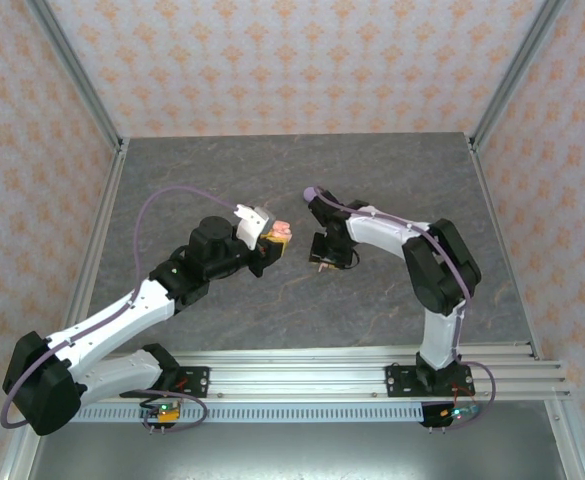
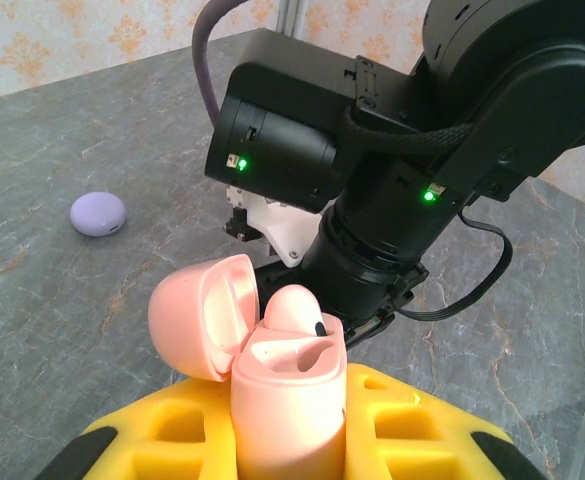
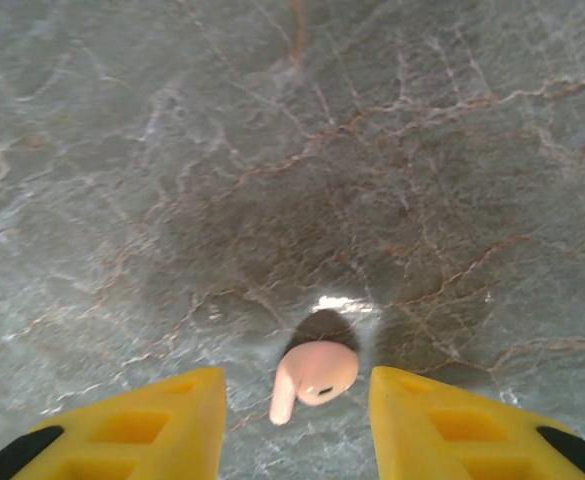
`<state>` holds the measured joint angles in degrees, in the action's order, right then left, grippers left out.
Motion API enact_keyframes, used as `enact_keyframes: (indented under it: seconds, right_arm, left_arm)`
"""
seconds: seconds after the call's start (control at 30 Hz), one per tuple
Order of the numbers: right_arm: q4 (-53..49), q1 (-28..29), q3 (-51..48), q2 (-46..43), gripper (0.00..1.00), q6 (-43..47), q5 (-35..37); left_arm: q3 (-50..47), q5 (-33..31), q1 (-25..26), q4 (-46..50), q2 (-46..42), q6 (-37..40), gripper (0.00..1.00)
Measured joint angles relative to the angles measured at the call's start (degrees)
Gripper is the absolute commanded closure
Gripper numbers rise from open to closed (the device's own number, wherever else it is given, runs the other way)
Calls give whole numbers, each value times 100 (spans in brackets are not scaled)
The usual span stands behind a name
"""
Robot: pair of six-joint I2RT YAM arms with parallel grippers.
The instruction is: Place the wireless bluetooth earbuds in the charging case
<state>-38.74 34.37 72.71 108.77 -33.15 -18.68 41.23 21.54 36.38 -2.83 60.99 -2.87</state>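
One earbud seated: a pink earbud (image 2: pixel 294 308) sits in the open pink case (image 2: pixel 287 395).
Left gripper (image 2: pixel 290 445): pinching that case, lid swung back.
Loose earbud (image 3: pixel 315 378): lying on the table (image 3: pixel 272 150) between the fingers of my right gripper (image 3: pixel 294 420), touching neither.
Right jaws: spread.
My plan: I'd centre on the bulb, close gently, and keep the stem free for the empty socket.

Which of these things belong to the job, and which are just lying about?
Job: pink case, open, in the left fingers; seated earbud inside it; loose earbud on the table.
Lying about: lilac case, shut, on the table.
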Motion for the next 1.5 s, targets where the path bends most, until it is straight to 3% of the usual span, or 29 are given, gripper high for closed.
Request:
enact_keyframes:
  seconds: [0.8, 0.9, 1.17, 1.5]
  right_arm:
    - [-365, -2, 258, 251, 77, -129, 216]
    - [-334, 0, 350, 315, 76, -79, 225]
    - [-422, 0, 584, 404, 61, 262, 463]
    - [-621, 0, 874, 496, 60, 605, 584]
  left_arm:
    - [-22, -2, 0, 2, 0, 42, 92]
    - [-22, -2, 0, 2, 0, 42, 92]
    - [-22, -2, 0, 4, 0, 42, 92]
    - [-22, -4, 0, 4, 0, 42, 92]
